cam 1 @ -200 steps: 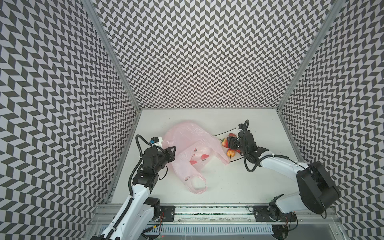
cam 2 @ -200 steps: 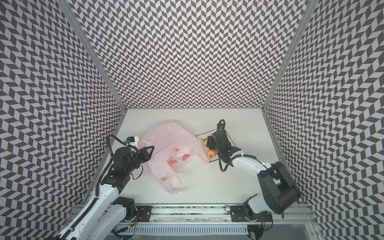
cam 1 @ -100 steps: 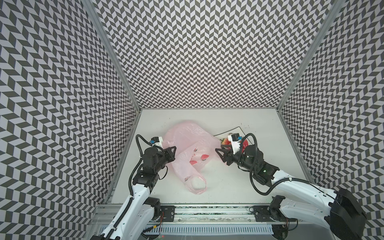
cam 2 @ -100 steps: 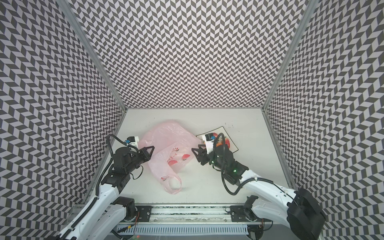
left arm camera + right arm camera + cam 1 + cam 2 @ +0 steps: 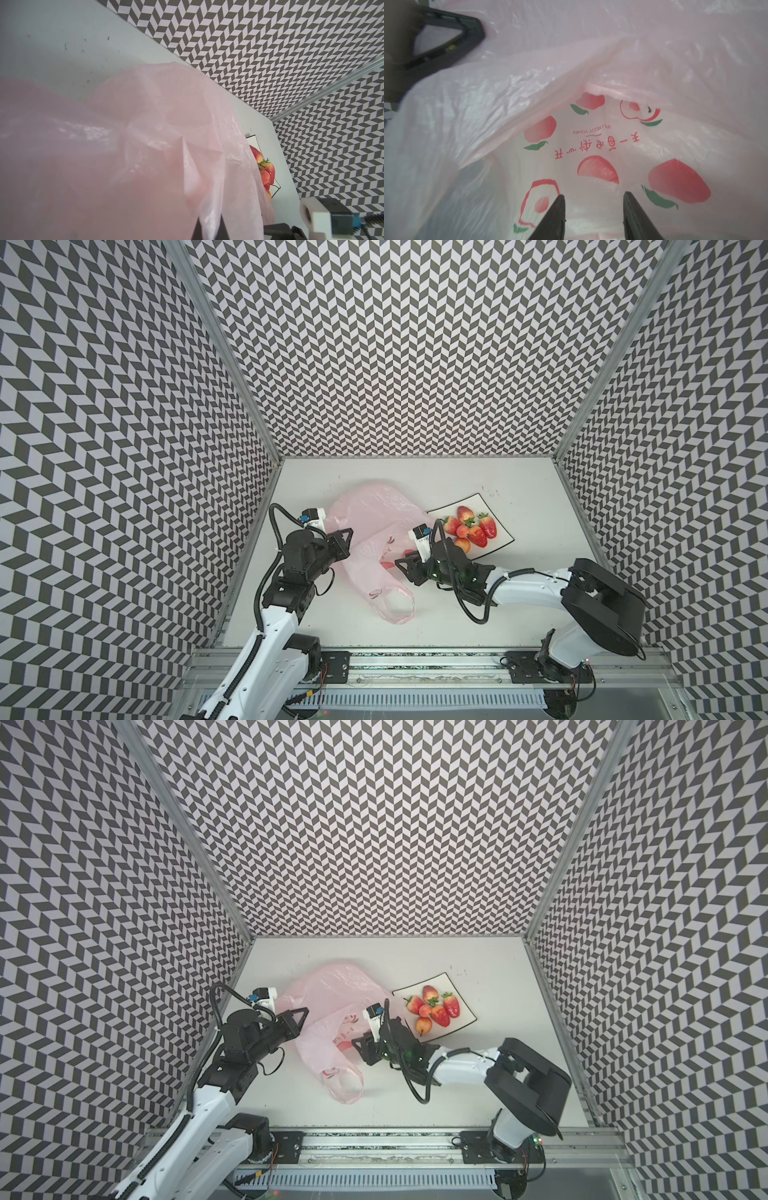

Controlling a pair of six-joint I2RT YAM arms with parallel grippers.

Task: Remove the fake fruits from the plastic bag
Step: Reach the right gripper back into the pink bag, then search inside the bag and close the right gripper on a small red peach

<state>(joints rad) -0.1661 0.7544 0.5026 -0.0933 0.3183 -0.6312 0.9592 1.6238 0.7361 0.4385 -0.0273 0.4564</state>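
The pale-pink plastic bag [image 5: 374, 510] [image 5: 332, 986] lies crumpled left of centre, one loop handle trailing toward the front. My left gripper [image 5: 347, 537] [image 5: 301, 1015] [image 5: 209, 226] is shut on a fold of the bag's left edge and holds it up. My right gripper [image 5: 401, 566] [image 5: 357, 1046] [image 5: 592, 196] is open at the bag's mouth, nothing between its fingers. Inside the bag [image 5: 591, 62] only flat printed fruit pictures show. Several fake fruits [image 5: 469, 526] [image 5: 434, 1006] [image 5: 268, 168], strawberries and small round ones, lie on the plate to the right.
A square white plate [image 5: 500, 540] [image 5: 466, 1017] with a black rim sits right of the bag, close behind my right wrist. Patterned walls close in the white table on the left, back and right. A metal rail runs along the front edge.
My right gripper has left the plate and come left and nearer, to the bag's mouth, with its jaws narrower than before. The fruits on the plate are now uncovered. The left arm has not moved.
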